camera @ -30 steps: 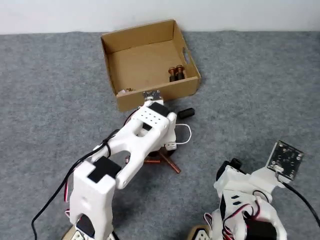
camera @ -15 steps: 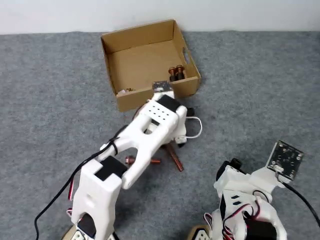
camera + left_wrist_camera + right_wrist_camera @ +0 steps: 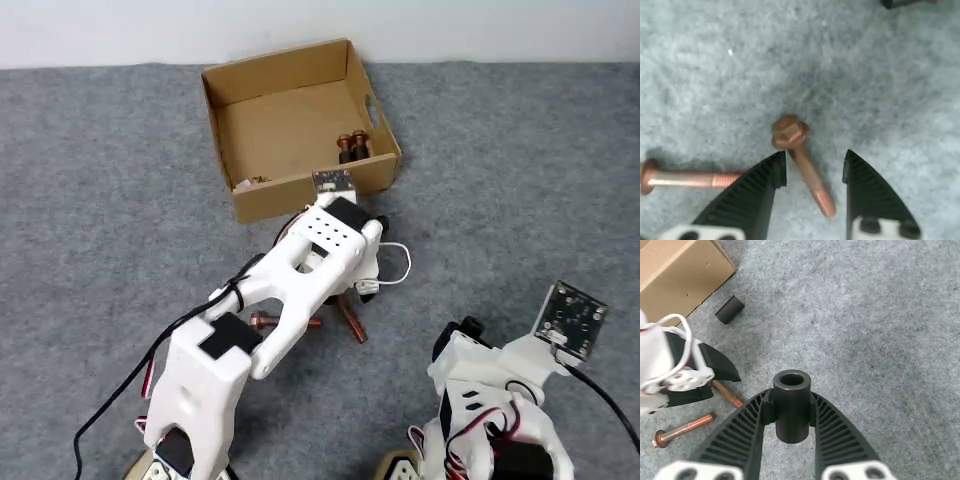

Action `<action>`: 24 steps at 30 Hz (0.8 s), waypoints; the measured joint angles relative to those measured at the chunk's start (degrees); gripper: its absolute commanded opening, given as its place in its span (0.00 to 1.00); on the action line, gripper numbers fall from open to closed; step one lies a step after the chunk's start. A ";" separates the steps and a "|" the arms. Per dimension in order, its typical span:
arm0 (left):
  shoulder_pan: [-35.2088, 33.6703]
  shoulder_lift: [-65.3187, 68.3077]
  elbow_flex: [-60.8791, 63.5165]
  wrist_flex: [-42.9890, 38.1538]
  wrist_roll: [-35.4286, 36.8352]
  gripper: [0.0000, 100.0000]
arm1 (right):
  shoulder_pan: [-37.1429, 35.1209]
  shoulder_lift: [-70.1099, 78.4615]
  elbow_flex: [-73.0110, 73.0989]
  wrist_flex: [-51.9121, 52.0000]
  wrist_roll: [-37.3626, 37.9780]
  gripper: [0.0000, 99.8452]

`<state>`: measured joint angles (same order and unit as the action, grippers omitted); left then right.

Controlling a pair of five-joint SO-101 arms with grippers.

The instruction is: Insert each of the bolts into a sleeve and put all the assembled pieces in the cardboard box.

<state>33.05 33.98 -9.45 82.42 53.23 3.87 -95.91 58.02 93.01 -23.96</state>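
Copper-coloured hex-head bolt (image 3: 807, 172) lies between the left gripper's (image 3: 815, 159) parted fingers, shank running along them; right gripper (image 3: 790, 402) clamps a black cylindrical sleeve (image 3: 791, 417).

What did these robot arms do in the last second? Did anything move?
The left arm swung rightward in the high view, uncovering more of one bolt. Its open left gripper now straddles the other bolt. Nothing was grasped or released. The right gripper kept holding its sleeve, and the cardboard box stayed put.
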 measured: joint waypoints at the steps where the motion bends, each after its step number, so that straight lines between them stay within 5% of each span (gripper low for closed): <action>1: 0.00 1.05 0.00 -0.44 0.00 0.19 | 0.00 0.00 0.00 0.00 0.00 0.01; 8: -0.09 4.31 -3.25 -0.79 0.79 0.00 | 0.00 0.00 0.00 0.00 0.00 0.01; 14: -0.97 5.36 -6.68 -0.35 0.88 0.00 | 0.00 0.00 0.00 0.00 0.09 0.01; 24: -2.46 5.63 -20.75 15.47 0.88 0.00 | 0.00 0.00 0.00 0.00 0.09 0.01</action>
<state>30.59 39.60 -30.20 97.89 54.11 3.87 -95.91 58.02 93.01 -23.87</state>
